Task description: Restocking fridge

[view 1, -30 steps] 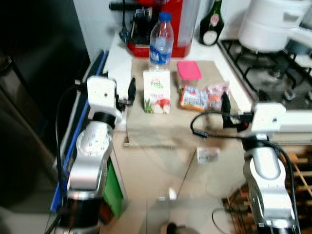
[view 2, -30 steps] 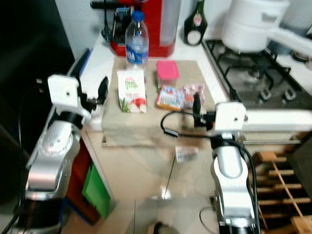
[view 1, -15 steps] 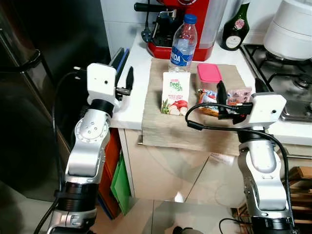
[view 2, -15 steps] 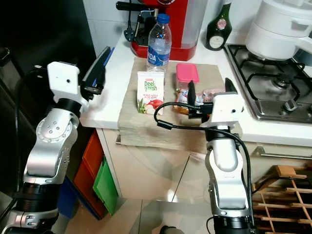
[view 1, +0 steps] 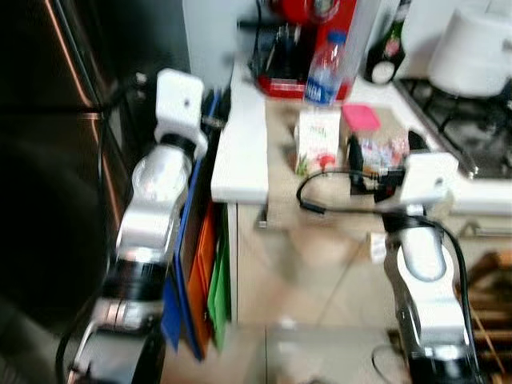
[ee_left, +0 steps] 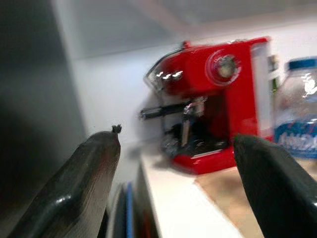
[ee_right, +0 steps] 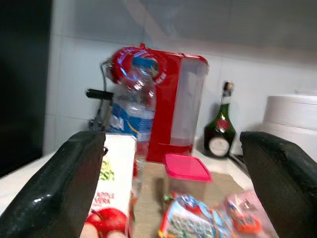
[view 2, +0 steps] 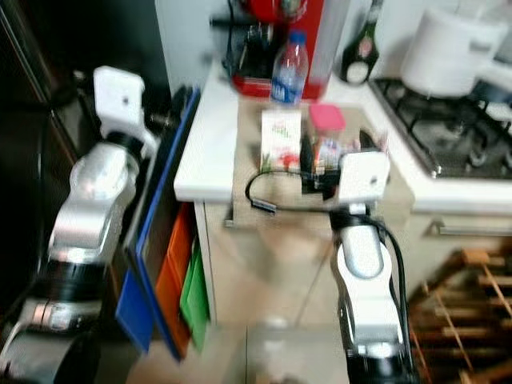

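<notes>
On a beige mat (view 1: 288,196) on the white counter stand a juice carton (view 1: 318,140), a water bottle (view 1: 324,68), a pink-lidded box (view 1: 362,118) and colourful snack packs (view 1: 382,152). My right gripper (view 1: 384,152) hovers open just in front of the snack packs; in its wrist view the carton (ee_right: 114,198) and the pink-lidded box (ee_right: 181,173) lie between its fingers (ee_right: 74,183). My left gripper (ee_left: 183,183) is open and held up at the counter's left end, beside the dark fridge (view 1: 48,160). The head views are blurred.
A red coffee machine (view 1: 300,44), a dark bottle (view 1: 384,56), a white pot (view 1: 472,52) and a gas hob (view 1: 472,136) line the back of the counter. Blue, orange and green boards (view 1: 200,264) stand between fridge and cabinet. A wooden rack (view 1: 488,280) sits low right.
The whole picture has swung and blurred, so the camera moved: the fridge front now takes more of the left. Both arms stay raised and open, the left one closer to the counter's left end.
</notes>
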Controlling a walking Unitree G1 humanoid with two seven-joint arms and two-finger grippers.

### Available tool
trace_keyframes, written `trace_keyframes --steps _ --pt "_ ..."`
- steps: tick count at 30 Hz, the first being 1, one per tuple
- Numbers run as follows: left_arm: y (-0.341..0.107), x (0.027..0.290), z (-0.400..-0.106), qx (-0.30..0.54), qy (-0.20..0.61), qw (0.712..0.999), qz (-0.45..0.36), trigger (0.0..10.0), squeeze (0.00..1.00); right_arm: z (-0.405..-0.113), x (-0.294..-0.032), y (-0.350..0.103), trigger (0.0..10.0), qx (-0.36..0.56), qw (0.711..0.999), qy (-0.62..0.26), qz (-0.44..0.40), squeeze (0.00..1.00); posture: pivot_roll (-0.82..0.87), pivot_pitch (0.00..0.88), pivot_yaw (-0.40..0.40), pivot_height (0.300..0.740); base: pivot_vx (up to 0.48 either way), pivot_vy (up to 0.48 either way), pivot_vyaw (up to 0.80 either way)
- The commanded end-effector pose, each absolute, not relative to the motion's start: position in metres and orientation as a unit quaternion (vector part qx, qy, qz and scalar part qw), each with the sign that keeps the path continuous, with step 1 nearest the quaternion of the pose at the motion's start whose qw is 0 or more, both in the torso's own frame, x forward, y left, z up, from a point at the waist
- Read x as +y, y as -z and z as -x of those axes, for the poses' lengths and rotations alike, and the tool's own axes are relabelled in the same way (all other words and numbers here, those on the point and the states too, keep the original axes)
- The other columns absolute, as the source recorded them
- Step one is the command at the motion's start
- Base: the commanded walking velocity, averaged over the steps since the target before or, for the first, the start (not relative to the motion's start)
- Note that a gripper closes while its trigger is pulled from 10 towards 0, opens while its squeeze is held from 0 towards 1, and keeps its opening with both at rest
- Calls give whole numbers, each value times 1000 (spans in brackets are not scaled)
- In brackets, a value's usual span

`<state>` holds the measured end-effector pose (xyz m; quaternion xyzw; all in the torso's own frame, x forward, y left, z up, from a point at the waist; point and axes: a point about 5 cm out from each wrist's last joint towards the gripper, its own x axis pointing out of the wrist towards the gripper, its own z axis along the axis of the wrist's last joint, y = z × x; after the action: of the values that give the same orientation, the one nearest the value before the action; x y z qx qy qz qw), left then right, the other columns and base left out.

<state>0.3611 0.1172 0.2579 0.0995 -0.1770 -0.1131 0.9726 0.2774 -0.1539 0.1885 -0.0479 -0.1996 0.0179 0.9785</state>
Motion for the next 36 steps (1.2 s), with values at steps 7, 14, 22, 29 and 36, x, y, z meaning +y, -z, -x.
trace_keyframes --steps 7,14,22,29,36 --pt "-273 102 -374 -182 171 964 -97 10000 0 -274 -163 -187 10000 -200 978 16 55 0 -73 0 55 740 0 0 0" --pt "-253 91 -356 -202 192 958 -62 10000 0 -272 -171 -189 10000 -198 978 24 64 0 -68 0 40 740 0 0 -650" --pt "-249 95 -351 -202 176 962 -41 10000 0 -274 -163 -188 10000 -201 977 9 64 0 -53 0 27 740 0 0 -94" --pt "-298 101 -335 -340 137 930 -34 10000 0 -269 -164 -208 10000 -255 963 19 86 0 -63 0 33 740 432 0 0" --pt "-299 87 -333 -337 169 926 -32 10000 0 -270 -169 -220 10000 -276 957 37 87 0 -67 0 31 740 480 0 0"
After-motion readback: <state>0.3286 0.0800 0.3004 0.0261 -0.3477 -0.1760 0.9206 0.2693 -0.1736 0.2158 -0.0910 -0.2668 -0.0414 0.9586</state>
